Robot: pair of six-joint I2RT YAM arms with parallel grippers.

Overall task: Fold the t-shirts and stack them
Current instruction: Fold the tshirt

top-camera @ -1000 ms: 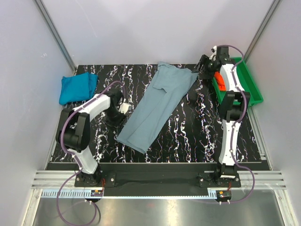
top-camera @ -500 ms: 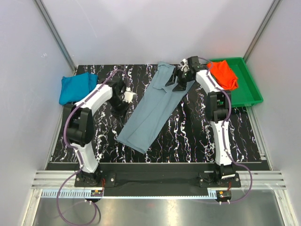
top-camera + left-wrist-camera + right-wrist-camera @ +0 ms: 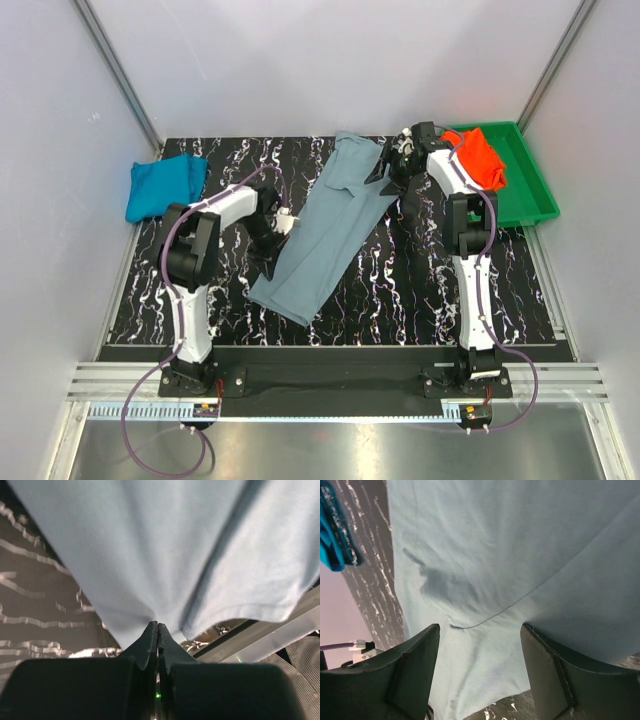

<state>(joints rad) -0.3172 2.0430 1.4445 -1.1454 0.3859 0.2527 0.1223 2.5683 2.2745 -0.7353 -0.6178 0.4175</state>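
Black marbled table (image 3: 400,290) fills the floor between pale walls. At its middle lies the grey-blue shirt (image 3: 335,230), spread in a long slant from 12 o'clock down to 7 o'clock. The left gripper (image 3: 157,625) is closed, holding nothing, with its tips at that shirt's 8 o'clock edge. The right gripper (image 3: 480,630) hangs over the shirt's 1 o'clock end with its jaws spread wide, holding nothing. The teal shirt (image 3: 163,186) sits folded at 10 o'clock. The orange-red shirt (image 3: 480,158) rests bunched in the green tray (image 3: 530,195) at 2 o'clock.
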